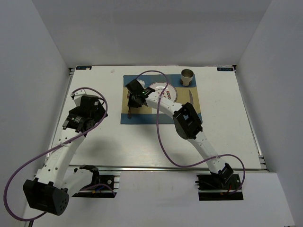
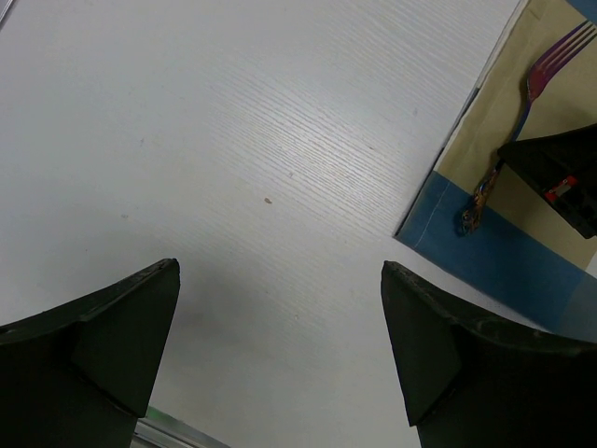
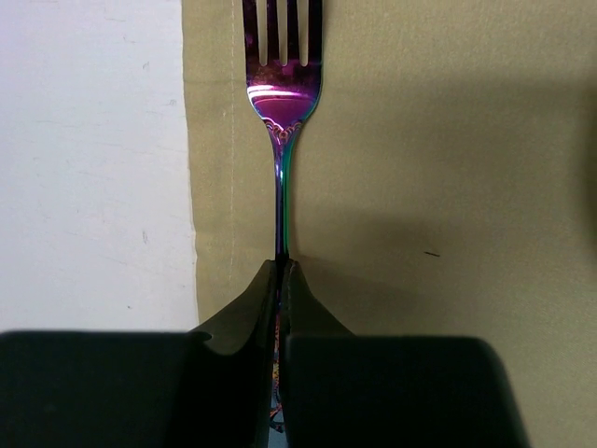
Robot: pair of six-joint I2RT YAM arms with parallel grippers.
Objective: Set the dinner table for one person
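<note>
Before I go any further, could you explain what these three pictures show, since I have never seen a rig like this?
Two robot arms are bolted to a white table. One picture looks down from above; the other two come from cameras on each wrist. On it lies a blue and beige placemat with a plate, a cup and a knife. The right pincer is shut on a rainbow-coloured fork by its handle, over the placemat. The left pincer is open above bare table, holding nothing.
</note>
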